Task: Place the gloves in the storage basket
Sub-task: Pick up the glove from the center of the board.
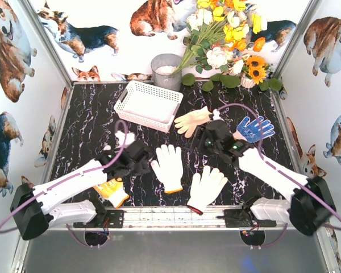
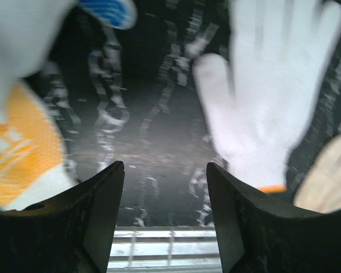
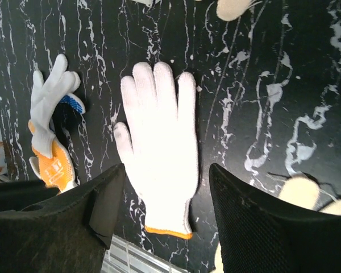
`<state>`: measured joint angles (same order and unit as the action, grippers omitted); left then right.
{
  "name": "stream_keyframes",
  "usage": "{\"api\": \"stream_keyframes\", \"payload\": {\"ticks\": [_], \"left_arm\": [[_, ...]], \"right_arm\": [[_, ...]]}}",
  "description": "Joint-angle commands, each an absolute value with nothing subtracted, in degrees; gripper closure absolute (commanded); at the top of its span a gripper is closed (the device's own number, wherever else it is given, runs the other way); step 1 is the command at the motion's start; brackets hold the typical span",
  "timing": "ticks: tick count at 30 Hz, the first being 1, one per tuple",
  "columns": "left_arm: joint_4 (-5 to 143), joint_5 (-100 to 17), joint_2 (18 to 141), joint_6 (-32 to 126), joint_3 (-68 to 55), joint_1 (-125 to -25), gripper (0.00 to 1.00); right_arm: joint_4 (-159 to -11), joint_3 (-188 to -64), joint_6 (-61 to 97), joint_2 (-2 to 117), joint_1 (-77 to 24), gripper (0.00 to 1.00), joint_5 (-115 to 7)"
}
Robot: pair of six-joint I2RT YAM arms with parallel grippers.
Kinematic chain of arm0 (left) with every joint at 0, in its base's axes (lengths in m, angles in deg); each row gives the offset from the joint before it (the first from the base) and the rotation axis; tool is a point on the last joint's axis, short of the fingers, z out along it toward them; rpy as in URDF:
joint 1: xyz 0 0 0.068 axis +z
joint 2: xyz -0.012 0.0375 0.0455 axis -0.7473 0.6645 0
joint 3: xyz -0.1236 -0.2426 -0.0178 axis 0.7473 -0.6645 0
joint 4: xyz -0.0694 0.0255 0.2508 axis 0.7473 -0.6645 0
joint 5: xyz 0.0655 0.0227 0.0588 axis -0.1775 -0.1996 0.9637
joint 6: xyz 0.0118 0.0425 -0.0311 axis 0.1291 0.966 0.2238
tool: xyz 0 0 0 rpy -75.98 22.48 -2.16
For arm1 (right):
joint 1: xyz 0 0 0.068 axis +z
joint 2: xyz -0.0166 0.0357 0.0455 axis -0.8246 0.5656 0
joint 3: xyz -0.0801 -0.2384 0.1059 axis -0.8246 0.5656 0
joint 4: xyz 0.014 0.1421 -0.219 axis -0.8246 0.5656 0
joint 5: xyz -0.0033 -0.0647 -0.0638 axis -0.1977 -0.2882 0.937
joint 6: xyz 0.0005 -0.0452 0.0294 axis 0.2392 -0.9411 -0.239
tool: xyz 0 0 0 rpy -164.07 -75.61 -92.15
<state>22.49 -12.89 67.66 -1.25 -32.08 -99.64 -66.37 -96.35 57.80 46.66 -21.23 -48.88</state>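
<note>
- On the black marbled bench [image 1: 91, 131], knit work gloves [image 1: 206, 187] lie scattered in front of the white lattice-sided plastic basket [image 1: 137, 115].
- My left fingers [image 2: 102, 193] stand open over bare bench.
- My right fingers [image 3: 238, 199] stand open above a white orange-cuffed glove [image 3: 159, 153].

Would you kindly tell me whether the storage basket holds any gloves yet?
Empty: in the top view the storage basket shows only its bare white floor, and the gloves lie out on the table.

A grey bucket [image 1: 166, 71] stands at the back of the black marbled table [image 1: 91, 125], beside a bouquet [image 1: 227, 40] (yellow, white, orange blooms).
</note>
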Motion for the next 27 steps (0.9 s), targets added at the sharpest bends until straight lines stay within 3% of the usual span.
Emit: {"api": "stream_keyframes", "payload": {"ticks": [1, 5, 21, 23, 27], "left_arm": [[10.8, -11.28, 66.78, -3.27, -33.32, -90.99, 0.5], [10.82, -14.02, 69.73, -3.0, -34.75, -85.09, 0.56], [19.49, -16.38, 75.71, -1.91, -44.7, -84.82, 0.64], [20.06, -16.22, 76.25, -1.13, -44.89, -84.84, 0.68], [20.66, -16.97, 76.9, 0.88, -44.73, -84.79, 0.92]], "right_arm": [[-65.02, -93.8, 56.45, 39.79, -22.67, 0.37, -45.75], [-60.29, -93.73, 55.59, 34.54, -25.16, 0.37, -45.72], [-57.71, -91.7, 58.53, 28.35, -26.11, 0.33, -45.43], [-58.42, -91.31, 58.8, 28.28, -26.11, 0.33, -45.99], [-59.03, -91.03, 59.26, 28.19, -26.11, 0.33, -46.71]]}}
